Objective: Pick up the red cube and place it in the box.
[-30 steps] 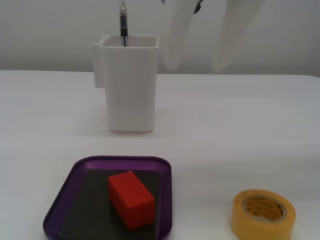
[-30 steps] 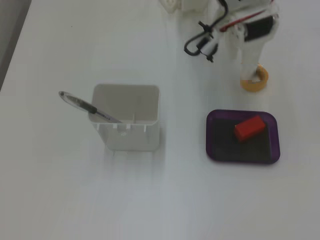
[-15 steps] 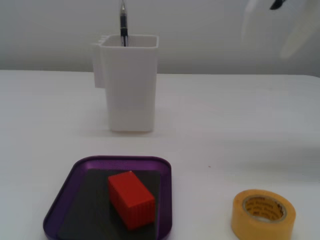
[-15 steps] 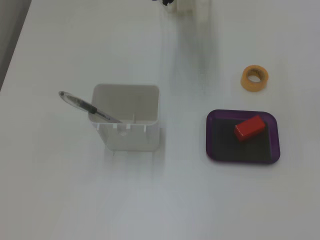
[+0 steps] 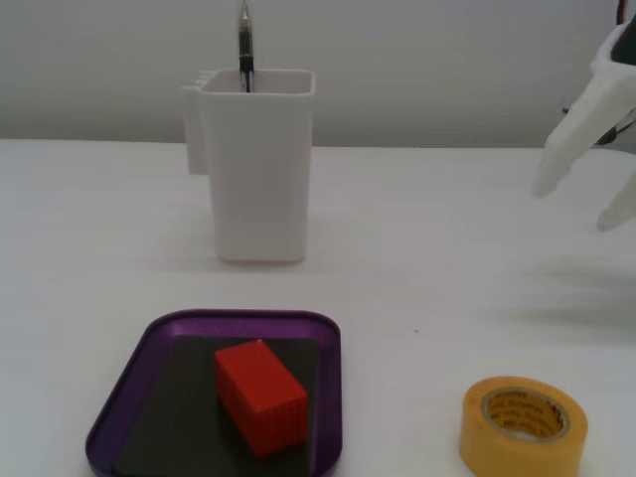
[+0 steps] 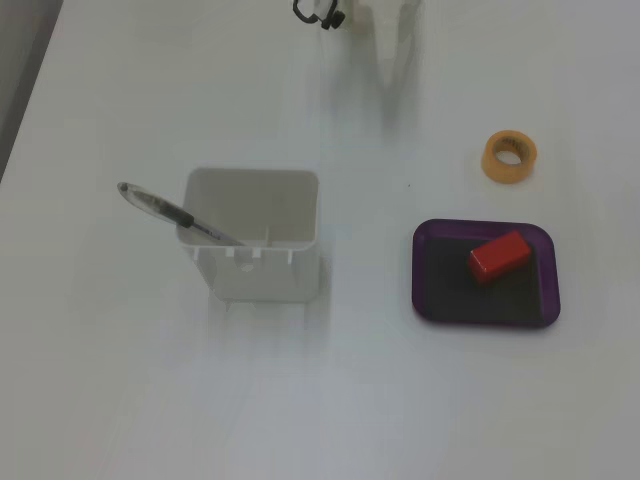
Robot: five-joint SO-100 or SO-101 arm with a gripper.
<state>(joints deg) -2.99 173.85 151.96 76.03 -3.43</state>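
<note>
The red cube [image 5: 260, 396] [image 6: 499, 256] lies on the dark floor of the box [image 5: 238, 319] [image 6: 548, 290], a shallow purple tray, in both fixed views. It rests at a slant, touching nothing else. In a fixed view my gripper [image 5: 573, 207] hangs at the right edge, well above the table and far from the box. Its two white fingers [image 5: 574, 134] are spread open with nothing between them. In the other fixed view only a pale blur of the arm [image 6: 388, 30] shows at the top edge.
A tall white container [image 5: 256, 164] [image 6: 255, 240] holding a pen [image 5: 243, 45] [image 6: 170, 212] stands behind the box. A yellow tape roll [image 5: 524, 425] [image 6: 509, 156] sits on the white table beside the box. A black cable [image 6: 318, 12] loops at the top edge.
The arm has pulled back from above the tape roll and box to the table's far side, and the gripper has dropped lower at the right. The cube has not moved.
</note>
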